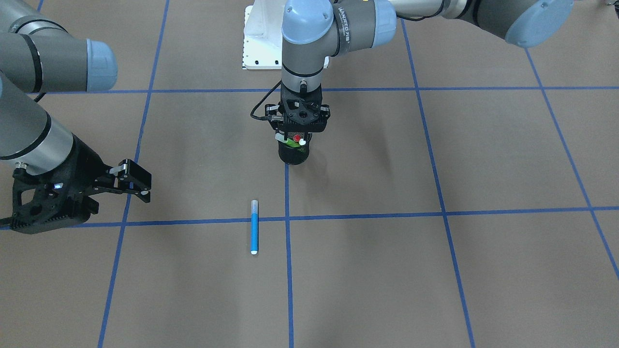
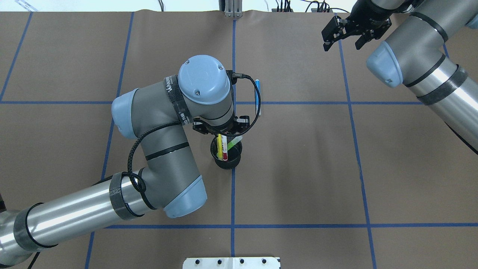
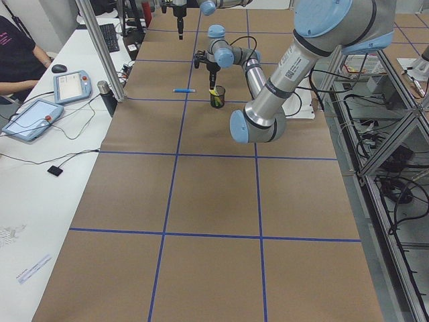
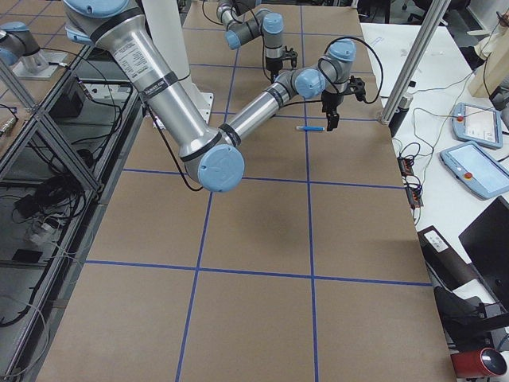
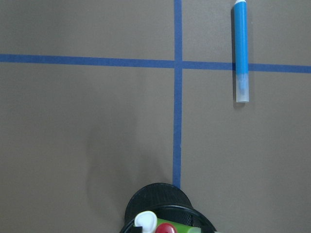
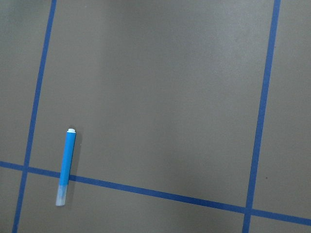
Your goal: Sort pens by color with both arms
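Front camera: the blue pen lies flat on the brown table. It has a solid blue barrel, a white end and a pale see-through cap, and it crosses a tape line just beside a crossing. Behind it the left gripper hangs straight down over the black mesh cup, with a red cap peeking out beneath it. That claw is part open. Well off to the side, the right gripper has its fingers spread wide. The white lettering on the left arm is too skewed to read.

Overhead: the wrist hides the left claw. In the cup stand the yellow pen, the white pen and the green pen, which leans outward. The print on the white barrel is too small to read.

Side cameras: cup and blue pen are tiny, far down the table.

Left wrist camera: blue pen at upper right, and the bottom edge cuts off the cup's rim.

Right wrist camera: the blue pen lies across the tape, lower left.
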Action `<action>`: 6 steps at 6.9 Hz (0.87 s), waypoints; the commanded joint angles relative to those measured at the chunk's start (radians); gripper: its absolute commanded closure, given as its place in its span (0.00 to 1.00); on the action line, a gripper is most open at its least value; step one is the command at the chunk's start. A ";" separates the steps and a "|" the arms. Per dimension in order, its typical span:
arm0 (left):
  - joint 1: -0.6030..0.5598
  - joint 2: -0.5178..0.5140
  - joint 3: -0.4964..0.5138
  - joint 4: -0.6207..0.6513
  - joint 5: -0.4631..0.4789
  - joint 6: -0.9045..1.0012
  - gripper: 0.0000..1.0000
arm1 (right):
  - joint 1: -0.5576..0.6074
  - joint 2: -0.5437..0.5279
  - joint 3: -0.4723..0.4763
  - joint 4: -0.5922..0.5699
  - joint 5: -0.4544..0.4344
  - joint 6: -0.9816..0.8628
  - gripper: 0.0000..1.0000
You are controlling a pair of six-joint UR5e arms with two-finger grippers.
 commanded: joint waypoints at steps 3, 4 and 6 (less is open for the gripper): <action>0.000 -0.006 0.006 -0.002 0.002 0.001 0.54 | 0.000 0.000 -0.001 0.001 0.000 0.000 0.01; 0.000 -0.006 0.006 -0.002 0.002 0.001 0.54 | 0.000 0.000 -0.001 0.000 0.000 0.000 0.01; 0.000 -0.006 0.010 -0.002 0.002 0.001 0.58 | 0.000 0.000 0.001 0.000 0.000 0.000 0.01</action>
